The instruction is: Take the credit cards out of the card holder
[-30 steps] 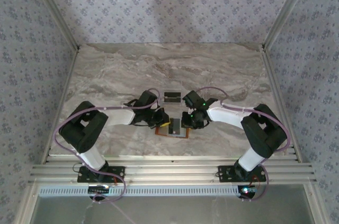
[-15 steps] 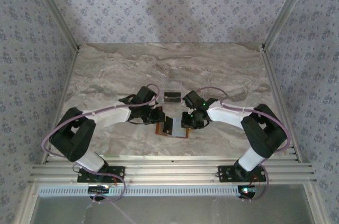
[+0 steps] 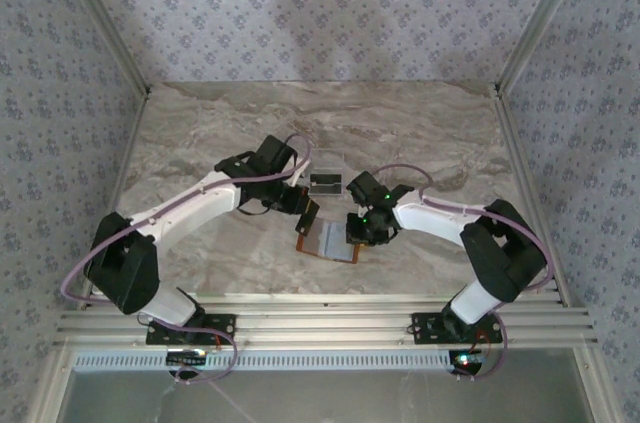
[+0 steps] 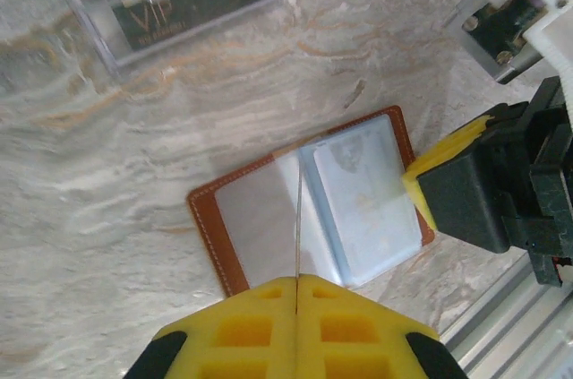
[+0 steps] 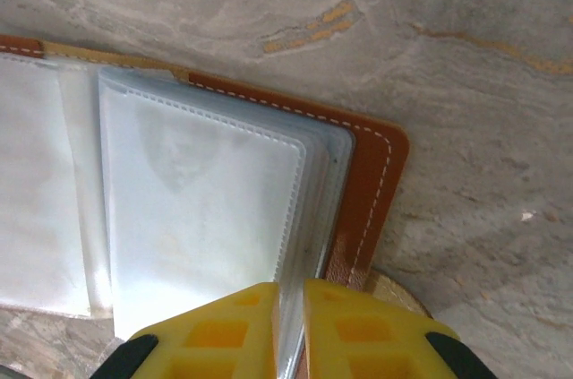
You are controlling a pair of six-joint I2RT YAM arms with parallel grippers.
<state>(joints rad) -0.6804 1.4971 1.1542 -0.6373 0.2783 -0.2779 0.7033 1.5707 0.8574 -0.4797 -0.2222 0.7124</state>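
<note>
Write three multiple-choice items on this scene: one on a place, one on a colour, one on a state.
1. Where does the clear box sit relative to the card holder?
A. on its far side
B. on top of it
C. on the rail by the arm bases

2. What colour is the card holder's leather?
A. black
B. orange-brown
C. green

3. How is the left tool?
A. wide open
B. shut on a thin credit card
C. shut on the clear box

Answers:
1 A: the top view shows the box beyond the holder, apart from it.
2 B: its leather rim shows orange-brown in both wrist views.
3 B: the card stands edge-on in its closed grip.
</note>
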